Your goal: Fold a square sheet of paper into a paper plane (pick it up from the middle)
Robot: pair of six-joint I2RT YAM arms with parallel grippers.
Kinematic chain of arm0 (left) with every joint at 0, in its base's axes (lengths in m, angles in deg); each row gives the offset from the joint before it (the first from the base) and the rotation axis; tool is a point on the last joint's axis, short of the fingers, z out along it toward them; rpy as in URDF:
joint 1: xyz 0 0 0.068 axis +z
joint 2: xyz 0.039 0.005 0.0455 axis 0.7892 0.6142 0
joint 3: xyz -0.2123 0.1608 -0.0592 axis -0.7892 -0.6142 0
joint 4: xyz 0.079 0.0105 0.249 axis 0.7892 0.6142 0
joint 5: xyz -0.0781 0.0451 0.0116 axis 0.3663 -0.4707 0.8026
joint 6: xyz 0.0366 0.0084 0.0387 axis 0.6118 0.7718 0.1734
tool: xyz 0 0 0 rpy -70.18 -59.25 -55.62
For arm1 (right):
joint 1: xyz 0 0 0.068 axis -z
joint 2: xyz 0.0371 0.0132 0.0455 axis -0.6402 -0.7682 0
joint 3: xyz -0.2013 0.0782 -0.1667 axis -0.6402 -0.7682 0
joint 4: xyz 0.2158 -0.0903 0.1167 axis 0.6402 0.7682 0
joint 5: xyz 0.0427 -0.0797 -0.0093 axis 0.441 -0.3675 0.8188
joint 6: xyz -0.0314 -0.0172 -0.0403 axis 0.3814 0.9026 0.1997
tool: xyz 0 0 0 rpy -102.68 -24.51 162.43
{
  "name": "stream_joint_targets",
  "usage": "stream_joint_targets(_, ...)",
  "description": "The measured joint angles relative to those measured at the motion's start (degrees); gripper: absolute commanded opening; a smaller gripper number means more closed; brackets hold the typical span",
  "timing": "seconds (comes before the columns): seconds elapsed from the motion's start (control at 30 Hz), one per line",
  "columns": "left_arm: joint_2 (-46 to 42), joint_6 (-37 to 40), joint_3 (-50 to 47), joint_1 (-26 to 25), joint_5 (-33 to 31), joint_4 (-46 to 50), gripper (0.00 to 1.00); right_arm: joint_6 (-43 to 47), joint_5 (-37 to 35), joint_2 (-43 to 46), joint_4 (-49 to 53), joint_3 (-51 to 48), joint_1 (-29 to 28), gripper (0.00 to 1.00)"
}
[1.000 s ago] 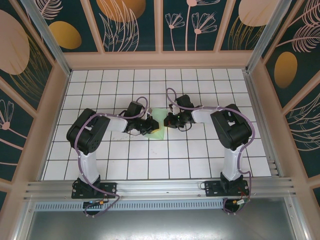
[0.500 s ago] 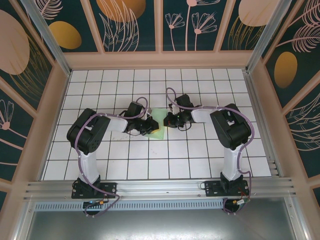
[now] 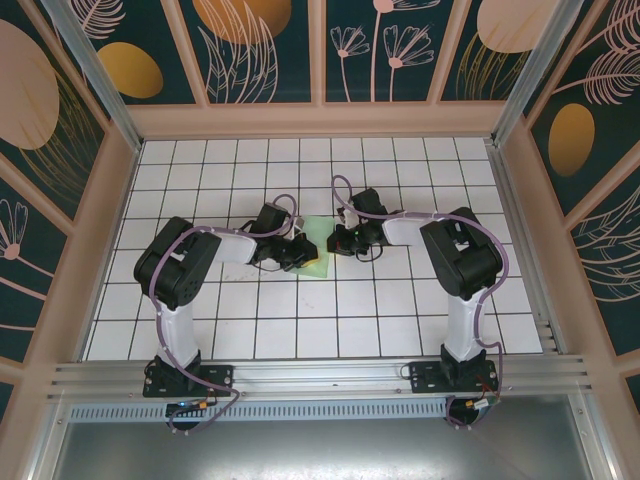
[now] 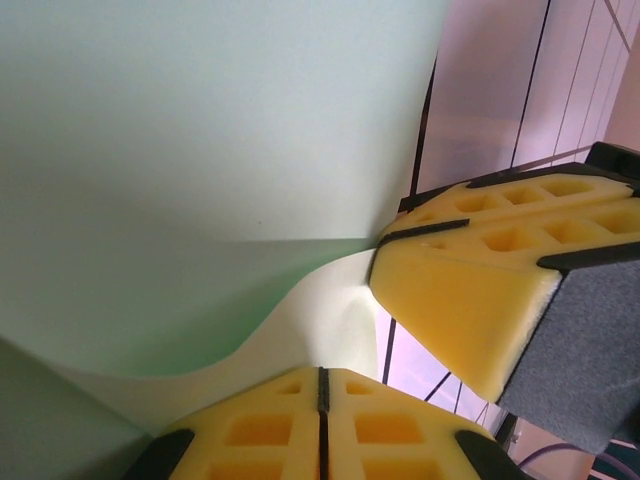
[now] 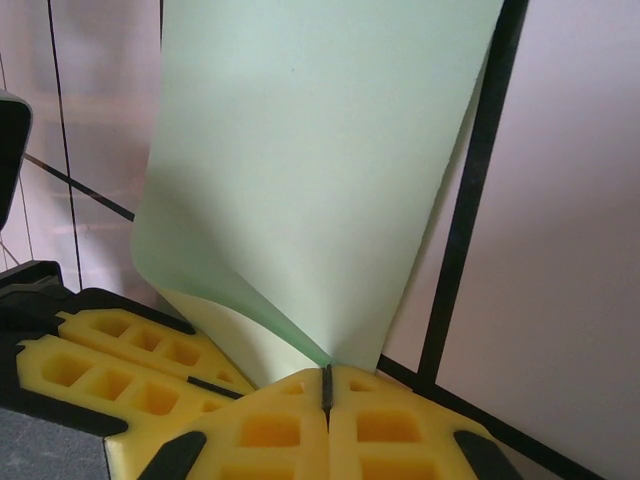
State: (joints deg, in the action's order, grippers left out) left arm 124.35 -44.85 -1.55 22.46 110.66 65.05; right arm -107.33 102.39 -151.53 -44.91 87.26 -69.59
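Top view barely differs from a second ago: both arms hold station mid-surface [image 3: 400,320], no visible travel. Left claw [image 4: 320,375] is closed, pinching a curled edge of the square sheet of paper [image 3: 316,235]. Right claw [image 5: 326,372] is also clamped on the sheet, just beside the left one. The sheet bows up between them. Likely the grips have settled and the fold isn't creased yet.
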Motion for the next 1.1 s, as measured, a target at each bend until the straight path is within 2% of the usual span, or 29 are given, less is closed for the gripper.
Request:
stream_joint_targets(0.1,-0.04,0.0,0.39,-0.15,-0.85,1.01,0.09,-0.42,-1.33,0.57,0.33,0.0,-0.28,0.2)
stream_joint_targets(0.23,-0.31,-0.11,0.42,-0.46,-2.05,1.44,0.08,-1.29,-4.85,2.97,1.11,-0.04,-0.26,0.22)
stream_joint_targets(0.53,-0.48,-0.92,0.42,-0.7,-2.99,1.66,0.08,-3.37,-7.65,6.45,0.9,-0.7,-1.9,0.05)
stream_joint_targets(0.7,-0.5,-1.16,0.52,-0.74,-3.17,1.86,0.08,-3.45,-7.39,4.96,0.83,-0.66,-3.72,0.03)
stream_joint_targets(1.1,-0.55,-0.61,2.12,-0.74,-3.67,4.44,0.1,-1.4,-7.67,1.18,2.36,0.85,-3.58,0.0)
